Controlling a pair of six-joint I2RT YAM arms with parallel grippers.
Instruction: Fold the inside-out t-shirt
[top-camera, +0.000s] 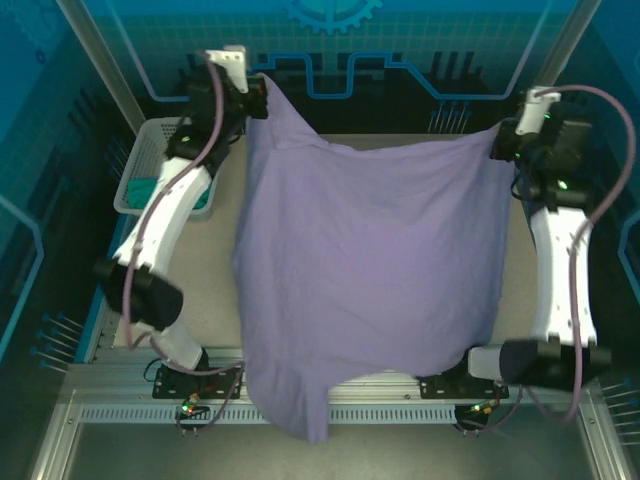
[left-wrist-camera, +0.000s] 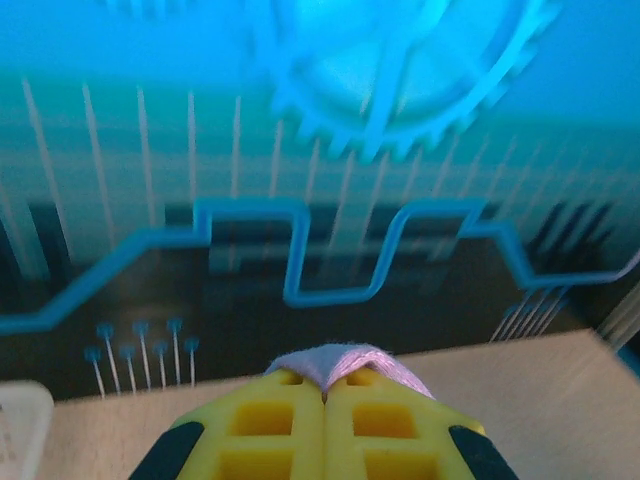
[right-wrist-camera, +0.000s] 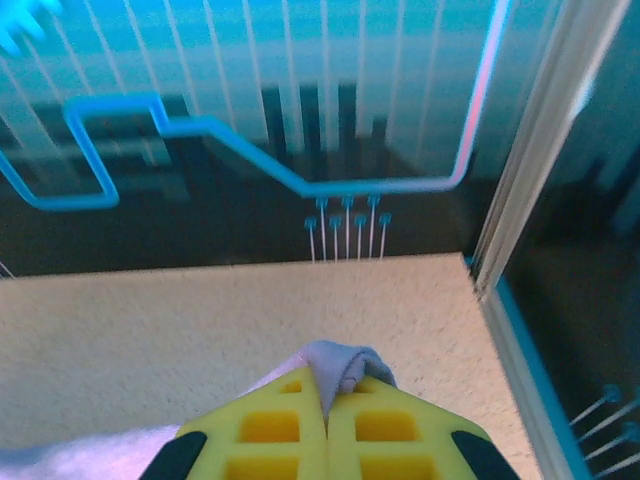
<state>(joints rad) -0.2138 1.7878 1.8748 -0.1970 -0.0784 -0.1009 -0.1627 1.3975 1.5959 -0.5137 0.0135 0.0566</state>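
Left fingers (left-wrist-camera: 265, 430) pressed together, pinching fold of lavender cloth. Right fingers (right-wrist-camera: 270, 430) likewise clamped on bunched corner. Inside-out t-shirt (top-camera: 370, 270) strung between your two arms: near end droops over near edge of desk (top-camera: 215, 270), middle lies across it, far corners lifted, one per arm. Step reads as spreading flat before first fold. Next you likely lower far corners with even tension, staying off white basket (top-camera: 135, 165) at far left.

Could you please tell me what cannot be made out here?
Top view: the t-shirt covers most of the table, hiding anything beneath.
Top view: the left arm crosses the basket, hiding part of its contents.
Wrist views: the left end effector and right end effector, shut on the t-shirt, cover how much cloth is pinched.
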